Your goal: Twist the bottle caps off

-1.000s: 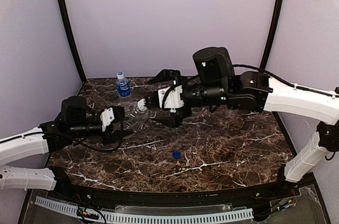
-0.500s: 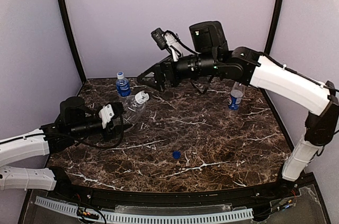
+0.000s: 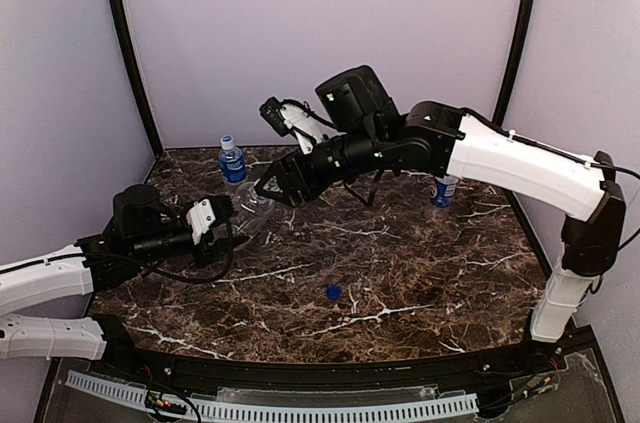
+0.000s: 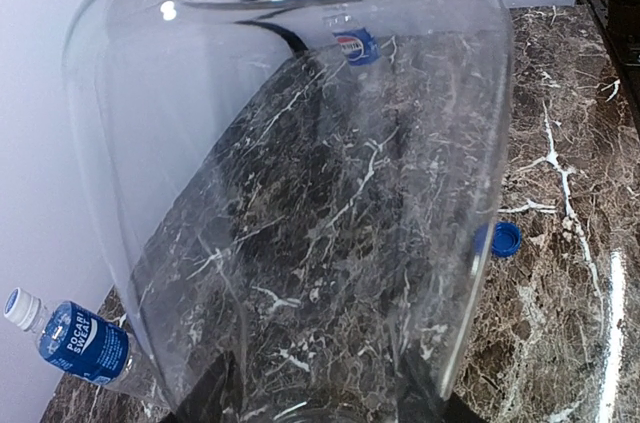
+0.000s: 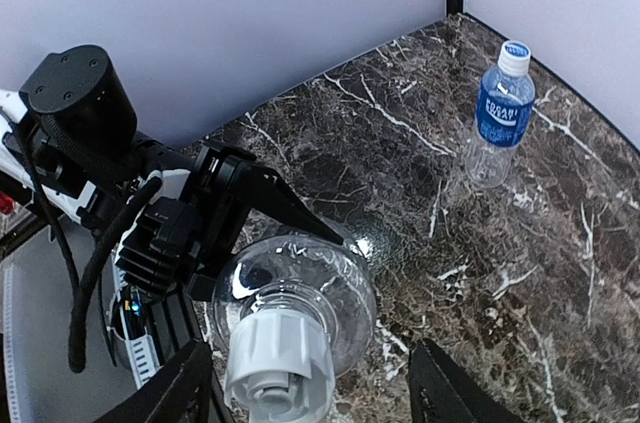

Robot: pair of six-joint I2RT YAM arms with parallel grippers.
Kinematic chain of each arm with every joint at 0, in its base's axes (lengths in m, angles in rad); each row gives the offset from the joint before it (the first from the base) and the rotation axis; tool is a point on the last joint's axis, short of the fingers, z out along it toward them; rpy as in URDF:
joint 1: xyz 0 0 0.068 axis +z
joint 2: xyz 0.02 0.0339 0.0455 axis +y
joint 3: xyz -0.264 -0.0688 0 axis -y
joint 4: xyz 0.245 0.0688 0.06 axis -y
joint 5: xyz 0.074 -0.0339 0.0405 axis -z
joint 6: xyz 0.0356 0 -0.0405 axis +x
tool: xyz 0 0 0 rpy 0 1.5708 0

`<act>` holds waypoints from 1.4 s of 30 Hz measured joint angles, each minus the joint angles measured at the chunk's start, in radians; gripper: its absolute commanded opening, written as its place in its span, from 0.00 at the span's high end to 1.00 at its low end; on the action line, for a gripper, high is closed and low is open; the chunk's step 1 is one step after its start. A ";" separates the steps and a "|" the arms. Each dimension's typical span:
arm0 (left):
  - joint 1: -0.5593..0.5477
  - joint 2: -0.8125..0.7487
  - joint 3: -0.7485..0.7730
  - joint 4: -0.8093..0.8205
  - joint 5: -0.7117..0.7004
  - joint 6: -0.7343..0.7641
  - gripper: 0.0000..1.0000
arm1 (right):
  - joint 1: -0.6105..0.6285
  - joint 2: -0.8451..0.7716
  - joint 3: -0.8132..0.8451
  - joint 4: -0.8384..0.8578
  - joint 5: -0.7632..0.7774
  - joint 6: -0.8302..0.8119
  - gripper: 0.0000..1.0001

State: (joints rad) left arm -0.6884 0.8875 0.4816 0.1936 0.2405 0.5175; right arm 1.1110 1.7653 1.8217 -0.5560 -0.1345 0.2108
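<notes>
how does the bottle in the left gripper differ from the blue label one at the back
The held bottle is bare clear plastic; the blue-label bottle wears a blue label. The held bottle lies tilted in the left gripper; the blue-label bottle stands upright on the table, untouched. Both are clear plastic with caps on.

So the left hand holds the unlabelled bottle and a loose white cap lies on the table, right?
Not quite: the loose cap is blue, as the top view shows. The left hand does hold the unlabelled bottle.
</notes>
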 measured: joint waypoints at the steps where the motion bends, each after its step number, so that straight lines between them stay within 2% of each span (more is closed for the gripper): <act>1: 0.000 0.000 0.000 0.000 0.000 0.001 0.91 | 0.001 0.003 0.001 -0.004 -0.002 -0.002 0.37; 3: 0.000 0.000 0.000 0.000 0.000 0.002 0.91 | 0.001 0.010 0.004 -0.011 -0.006 -0.010 0.42; 4: 0.000 0.000 0.000 0.000 0.000 0.002 0.91 | 0.001 0.015 0.009 -0.016 -0.010 -0.013 0.47; 5: 0.000 0.000 0.000 0.000 0.000 0.002 0.91 | 0.001 0.019 0.014 -0.018 -0.014 -0.017 0.55; 9: 0.000 0.000 0.000 0.000 -0.006 0.004 0.91 | 0.001 0.032 0.030 -0.029 -0.044 -0.039 0.99; 13: 0.000 0.000 -0.004 -0.005 -0.003 0.006 0.92 | 0.000 0.034 0.040 -0.045 -0.064 -0.081 1.00; 17: 0.001 -0.008 -0.006 -0.024 0.021 0.042 0.93 | 0.000 0.024 0.030 -0.064 -0.099 -0.191 1.00; 27: -0.009 -0.024 -0.004 -0.211 0.242 0.186 0.95 | 0.094 -0.049 -0.073 -0.179 -0.135 -0.846 1.00; 35: -0.008 -0.021 0.005 -0.380 0.307 0.251 0.95 | 0.167 -0.116 -0.133 -0.180 -0.003 -1.291 1.00; 39: -0.008 -0.022 0.008 -0.397 0.315 0.257 0.95 | 0.174 -0.149 -0.179 -0.128 0.083 -1.380 1.00; 42: -0.008 -0.028 0.008 -0.389 0.299 0.246 0.95 | 0.145 -0.150 -0.179 -0.077 0.144 -1.294 1.00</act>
State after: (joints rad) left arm -0.6964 0.8593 0.4892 -0.1951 0.5392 0.7631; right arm 1.2560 1.6157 1.6428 -0.6331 0.0097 -1.0832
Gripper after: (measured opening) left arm 0.499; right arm 0.257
